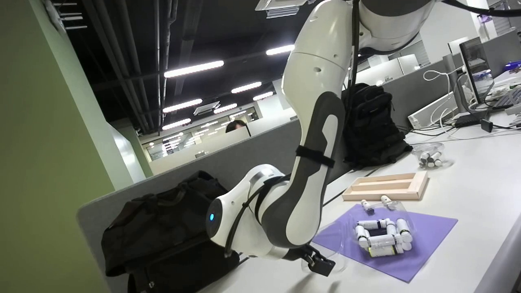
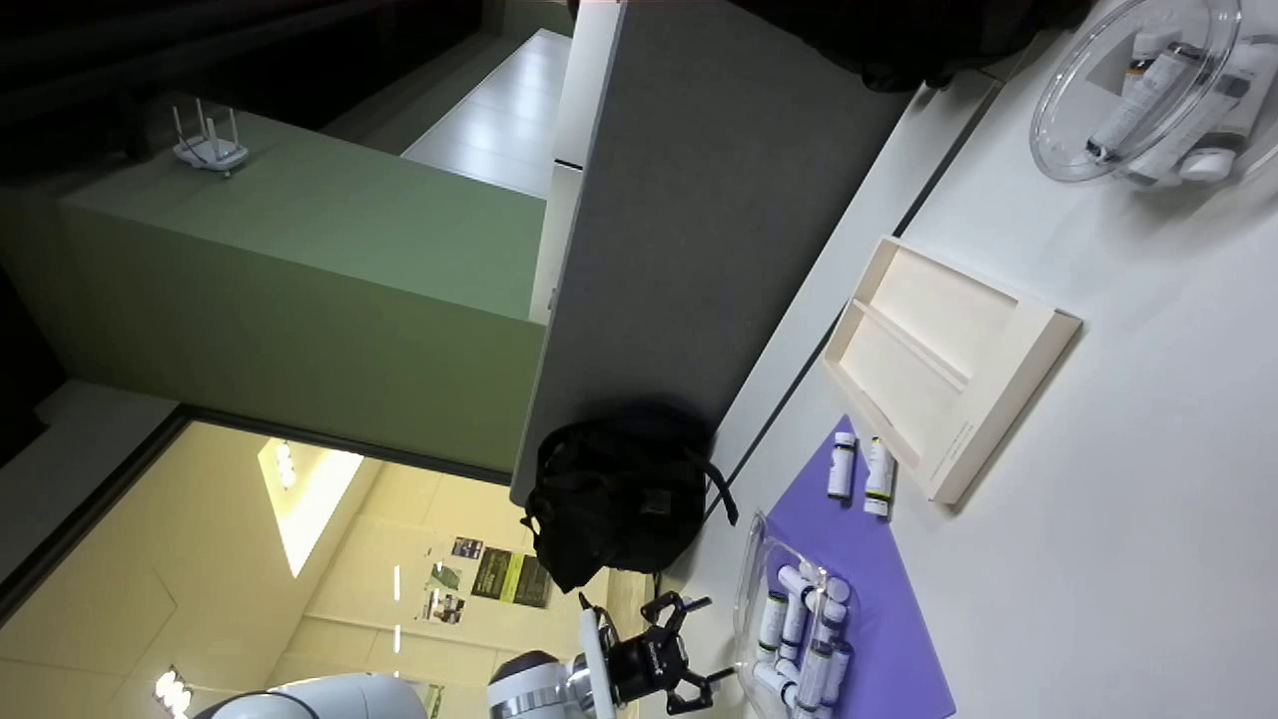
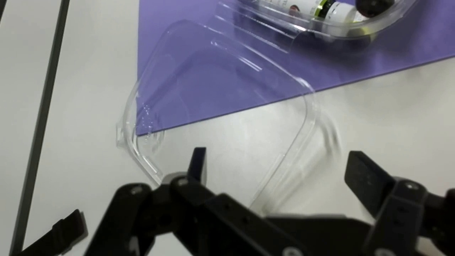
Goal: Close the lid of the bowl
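Observation:
A clear plastic bowl (image 1: 410, 217) holding several white-capped bottles (image 1: 381, 241) sits on a purple sheet (image 1: 435, 228). Its clear lid (image 3: 227, 81) hangs open to the side, joined to the bowl (image 3: 341, 32) by a ridged hinge. The lid lies partly over the sheet and partly over the white table. In an exterior view the lid (image 2: 747, 579) stands between the bowl and my gripper (image 2: 721, 637). In the wrist view my gripper (image 3: 277, 160) is open, with the lid's near edge showing between its fingers and nothing gripped. Whether a finger touches the lid cannot be told.
Two loose bottles (image 2: 861, 474) lie beside a pale wooden tray (image 2: 998, 419). Another clear bowl with bottles (image 1: 429, 156) stands farther along the table. A black backpack (image 2: 619, 489) and a grey partition (image 2: 689, 250) line the table's edge.

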### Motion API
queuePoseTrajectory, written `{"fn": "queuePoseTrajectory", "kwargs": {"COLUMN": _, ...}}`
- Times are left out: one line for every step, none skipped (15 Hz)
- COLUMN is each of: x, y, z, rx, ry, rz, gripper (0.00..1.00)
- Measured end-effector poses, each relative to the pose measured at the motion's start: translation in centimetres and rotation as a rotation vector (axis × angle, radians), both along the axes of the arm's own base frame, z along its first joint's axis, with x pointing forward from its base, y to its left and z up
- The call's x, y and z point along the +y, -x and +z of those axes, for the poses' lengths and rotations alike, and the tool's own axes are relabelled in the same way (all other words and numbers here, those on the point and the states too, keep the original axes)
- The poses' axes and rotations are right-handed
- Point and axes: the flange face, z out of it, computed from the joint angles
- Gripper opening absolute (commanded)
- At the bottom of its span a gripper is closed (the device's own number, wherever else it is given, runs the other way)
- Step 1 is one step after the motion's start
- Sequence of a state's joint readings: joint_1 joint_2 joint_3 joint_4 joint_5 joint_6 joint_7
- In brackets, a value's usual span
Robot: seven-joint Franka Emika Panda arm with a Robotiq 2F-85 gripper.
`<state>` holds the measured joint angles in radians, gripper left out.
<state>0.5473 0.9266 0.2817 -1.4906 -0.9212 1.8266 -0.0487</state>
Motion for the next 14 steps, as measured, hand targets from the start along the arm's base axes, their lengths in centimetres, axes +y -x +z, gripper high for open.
{"fn": "queuePoseTrajectory", "kwargs": {"x": -0.1, "y": 0.0, "z": -0.5, "rx": 0.012, "ry": 0.004, "rz": 0.002, "gripper": 1.0}}
{"fn": "queuePoseTrajectory", "kwargs": {"x": -0.3, "y": 0.1, "z": -0.9, "rx": 0.023, "ry": 0.008, "rz": 0.003, "gripper": 1.0}}
{"fn": "queuePoseTrajectory", "kwargs": {"x": -0.4, "y": 0.1, "z": -1.4, "rx": 0.031, "ry": 0.011, "rz": 0.003, "gripper": 1.0}}
{"fn": "queuePoseTrajectory", "kwargs": {"x": -0.4, "y": 0.1, "z": -1.7, "rx": 0.037, "ry": 0.015, "rz": 0.005, "gripper": 1.0}}
{"fn": "queuePoseTrajectory", "kwargs": {"x": -0.5, "y": 0.1, "z": -2.0, "rx": 0.039, "ry": 0.018, "rz": 0.005, "gripper": 1.0}}
{"fn": "queuePoseTrajectory", "kwargs": {"x": -0.6, "y": 0.1, "z": -2.2, "rx": 0.036, "ry": 0.021, "rz": 0.006, "gripper": 1.0}}
{"fn": "queuePoseTrajectory", "kwargs": {"x": -0.7, "y": -0.1, "z": -2.2, "rx": 0.031, "ry": 0.024, "rz": 0.008, "gripper": 1.0}}
{"fn": "queuePoseTrajectory", "kwargs": {"x": -0.7, "y": -0.3, "z": -2.1, "rx": 0.024, "ry": 0.027, "rz": 0.01, "gripper": 1.0}}
{"fn": "queuePoseTrajectory", "kwargs": {"x": -0.8, "y": -0.5, "z": -2.0, "rx": 0.018, "ry": 0.028, "rz": 0.011, "gripper": 1.0}}
{"fn": "queuePoseTrajectory", "kwargs": {"x": -0.9, "y": -0.7, "z": -2.0, "rx": 0.011, "ry": 0.029, "rz": 0.012, "gripper": 1.0}}
{"fn": "queuePoseTrajectory", "kwargs": {"x": -1.0, "y": -1.0, "z": -1.9, "rx": 0.006, "ry": 0.032, "rz": 0.013, "gripper": 1.0}}
{"fn": "queuePoseTrajectory", "kwargs": {"x": -1.2, "y": -1.2, "z": -1.9, "rx": 0.0, "ry": 0.035, "rz": 0.014, "gripper": 1.0}}
{"fn": "queuePoseTrajectory", "kwargs": {"x": -1.5, "y": -1.5, "z": -1.9, "rx": -0.007, "ry": 0.04, "rz": 0.017, "gripper": 1.0}}
{"fn": "queuePoseTrajectory", "kwargs": {"x": -1.7, "y": -1.7, "z": -1.9, "rx": -0.013, "ry": 0.044, "rz": 0.018, "gripper": 1.0}}
